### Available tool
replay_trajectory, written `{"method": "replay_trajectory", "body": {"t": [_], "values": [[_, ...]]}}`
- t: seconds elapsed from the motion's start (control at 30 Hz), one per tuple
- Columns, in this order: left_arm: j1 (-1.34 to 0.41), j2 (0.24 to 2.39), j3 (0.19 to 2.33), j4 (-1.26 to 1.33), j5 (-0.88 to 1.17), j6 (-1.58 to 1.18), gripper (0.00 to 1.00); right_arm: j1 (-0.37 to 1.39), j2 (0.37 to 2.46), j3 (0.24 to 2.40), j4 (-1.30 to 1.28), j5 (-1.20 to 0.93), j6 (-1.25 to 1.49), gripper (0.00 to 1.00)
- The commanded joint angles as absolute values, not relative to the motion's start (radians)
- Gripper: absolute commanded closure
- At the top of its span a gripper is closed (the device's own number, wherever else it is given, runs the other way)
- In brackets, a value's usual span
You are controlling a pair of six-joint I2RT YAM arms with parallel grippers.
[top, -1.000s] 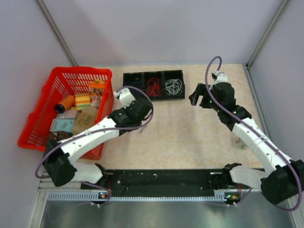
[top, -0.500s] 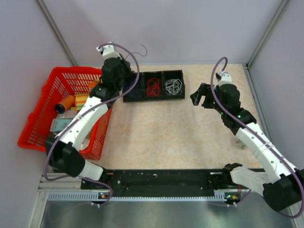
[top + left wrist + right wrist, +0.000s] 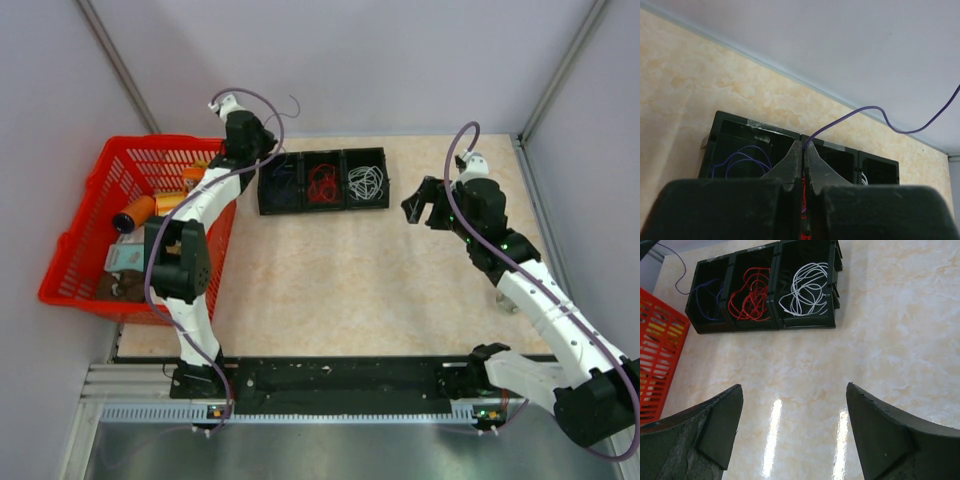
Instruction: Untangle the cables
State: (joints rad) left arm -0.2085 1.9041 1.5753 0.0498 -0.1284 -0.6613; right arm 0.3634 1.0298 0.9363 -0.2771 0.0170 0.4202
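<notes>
The left tool point(image 3: 804, 148) has swung its blue cable point(image 3: 850, 116) up to the leftmost bin point(image 3: 279, 211).

A: How many containers on the desk point(image 3: 350, 290)?
B: One black bin point(image 3: 323, 208) with three compartments, and one red basket point(image 3: 85, 215).
A: And the cables?
B: Three bunches: one of blue cables point(image 3: 707, 295), one of red cables point(image 3: 747, 292), one of white cables point(image 3: 807, 287). I can't count the strands within each.
A: Arms?
B: Two, the left arm point(image 3: 200, 205) and the right arm point(image 3: 530, 290), so two grippers: the left gripper point(image 3: 803, 150) and the right gripper point(image 3: 794, 386).
</notes>
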Motion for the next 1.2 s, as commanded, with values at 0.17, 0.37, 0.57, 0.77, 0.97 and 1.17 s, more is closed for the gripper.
{"method": "replay_trajectory", "body": {"t": [0.17,0.37,0.57,0.77,0.97,1.17], "values": [[-0.209,1.925,1.582,-0.067,-0.334,-0.887,1.0,0.354,1.014,0.94,-0.245,-0.02,0.44,0.18],[-0.215,1.985,1.595,-0.12,-0.339,-0.905,1.0,0.356,0.988,0.933,-0.245,-0.02,0.443,0.18],[-0.264,1.933,1.476,-0.103,-0.455,-0.851,1.0,0.353,0.993,0.923,-0.245,-0.028,0.443,0.18],[-0.313,1.882,1.393,-0.1,-0.612,-0.802,1.0,0.356,0.989,0.916,-0.239,-0.043,0.448,0.18],[-0.314,1.986,1.541,-0.231,-0.597,-0.746,1.0,0.354,0.966,0.907,-0.239,-0.029,0.443,0.18],[-0.354,1.997,1.548,-0.227,-0.669,-0.651,0.74,0.354,0.973,0.904,-0.239,-0.041,0.448,0.18]]}}
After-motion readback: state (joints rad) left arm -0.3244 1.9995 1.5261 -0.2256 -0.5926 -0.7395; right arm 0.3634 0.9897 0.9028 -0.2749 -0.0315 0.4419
